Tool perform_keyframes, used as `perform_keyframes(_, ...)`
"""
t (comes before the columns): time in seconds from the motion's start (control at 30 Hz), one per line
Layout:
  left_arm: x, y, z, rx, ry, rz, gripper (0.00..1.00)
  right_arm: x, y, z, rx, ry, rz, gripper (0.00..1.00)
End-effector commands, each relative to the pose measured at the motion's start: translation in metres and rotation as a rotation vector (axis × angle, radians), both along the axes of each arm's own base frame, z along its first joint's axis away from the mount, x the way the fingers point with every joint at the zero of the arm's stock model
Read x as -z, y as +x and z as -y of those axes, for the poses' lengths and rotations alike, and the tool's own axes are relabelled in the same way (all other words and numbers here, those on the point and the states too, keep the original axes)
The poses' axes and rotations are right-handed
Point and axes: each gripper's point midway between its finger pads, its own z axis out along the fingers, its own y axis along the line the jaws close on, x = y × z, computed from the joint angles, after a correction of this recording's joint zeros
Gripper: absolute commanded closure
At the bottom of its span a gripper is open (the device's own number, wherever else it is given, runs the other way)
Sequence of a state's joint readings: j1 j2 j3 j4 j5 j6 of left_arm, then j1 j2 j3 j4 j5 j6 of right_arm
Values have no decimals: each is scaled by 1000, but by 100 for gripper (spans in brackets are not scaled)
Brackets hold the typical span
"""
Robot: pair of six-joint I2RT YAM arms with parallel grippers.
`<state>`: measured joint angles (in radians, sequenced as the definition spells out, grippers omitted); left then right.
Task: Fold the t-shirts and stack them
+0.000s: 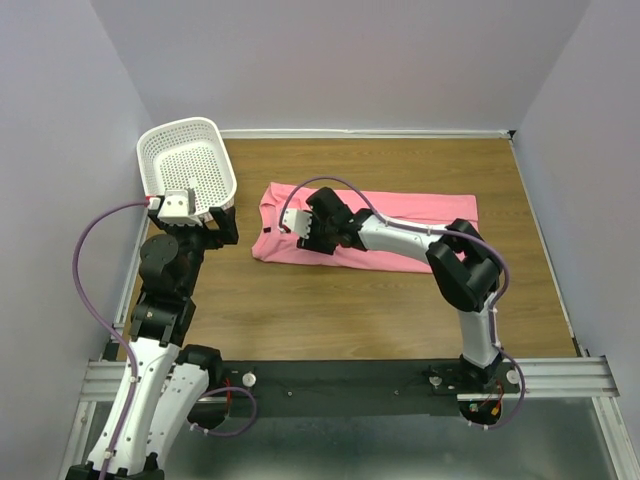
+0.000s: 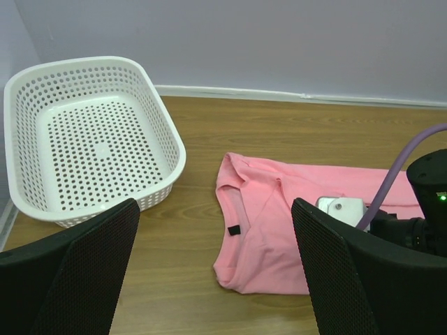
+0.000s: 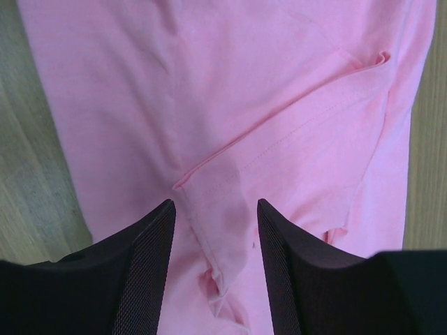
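Note:
The pink t-shirt (image 1: 410, 212) lies flat as a long folded strip across the middle of the table, collar end to the left. It also shows in the left wrist view (image 2: 272, 230) and fills the right wrist view (image 3: 244, 84). My right gripper (image 1: 318, 232) is down over the shirt's left part. It is open (image 3: 215, 209), with a hemmed sleeve fold (image 3: 230, 209) lying bunched between its jaws. My left gripper (image 1: 205, 232) is wide open and empty (image 2: 215, 209). It hangs near the basket's front edge.
A white perforated basket (image 1: 190, 125) stands empty at the far left corner and also shows in the left wrist view (image 2: 174, 146). The right arm (image 2: 419, 202) reaches across the shirt. Walls close the table at the back and sides.

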<state>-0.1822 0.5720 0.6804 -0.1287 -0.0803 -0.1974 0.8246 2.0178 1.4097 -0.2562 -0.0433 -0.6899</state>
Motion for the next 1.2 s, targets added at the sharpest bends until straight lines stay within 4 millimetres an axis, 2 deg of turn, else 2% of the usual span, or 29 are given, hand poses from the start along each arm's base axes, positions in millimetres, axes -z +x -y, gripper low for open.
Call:
perform_keyframes(0.0,-17,-3,-11,-50,16,48,3,0,11,-10,43,7,31,43)
perform_keyframes(0.13,-17,-4,-12,-56,13,50,3,8,11,-10,46,-1,20,47)
perform_keyframes(0.2,-18,-4,-12,-54,13,53,3,8,10,-10,47,0,16,54)
perform_keyframes(0.33,-17,-4,-12,-54,12,50,3,8,10,-9,52,1,15,59)
perform_keyframes(0.43,-17,-4,-11,-51,13,50,3,-1,6,-15,34,36,2,58)
perform_keyframes(0.5,-17,-4,-11,-51,12,50,3,-10,4,-17,29,58,2,50)
perform_keyframes(0.57,-17,-4,-11,-51,12,50,3,-10,-6,-18,-15,69,-26,42)
perform_keyframes(0.67,-18,-4,-11,-51,11,53,3,-10,-14,-19,-59,73,-47,40)
perform_keyframes(0.73,-16,-4,-11,-50,11,49,3,-1,-14,-16,-54,48,-51,40)
perform_keyframes(1.17,-17,-4,-11,-51,10,52,3,15,-6,-12,-27,-2,-46,50)
